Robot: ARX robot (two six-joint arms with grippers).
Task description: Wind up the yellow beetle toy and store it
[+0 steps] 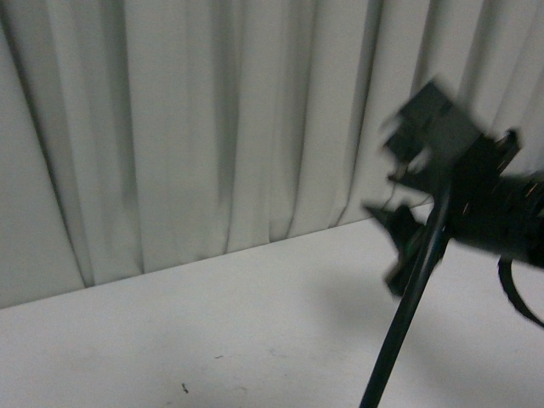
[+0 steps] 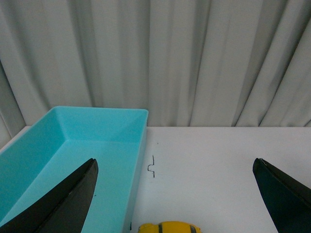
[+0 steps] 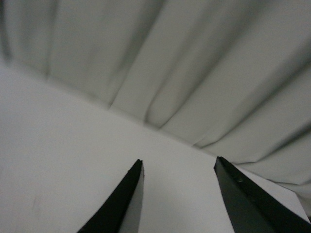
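Your left claw (image 2: 174,165) is wide open and holds nothing. The yellow beetle toy (image 2: 167,227) sits on the surface (image 2: 218,155), close under that claw and just beside the teal bin (image 2: 140,145), not in it. Your right claw (image 3: 179,161) is also open and empty, facing the curtain (image 3: 194,73). My read: grasping, winding and storing are all left to do.

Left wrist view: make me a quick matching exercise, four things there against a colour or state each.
Things:
1. toy car
2. bin
3. left gripper
4. curtain

Colour or state:
A. open, nothing between the fingers
B. turquoise
C. pale grey, hanging in folds
D. yellow

Pairs: 1-D, 2-B, 3-A, 4-C.
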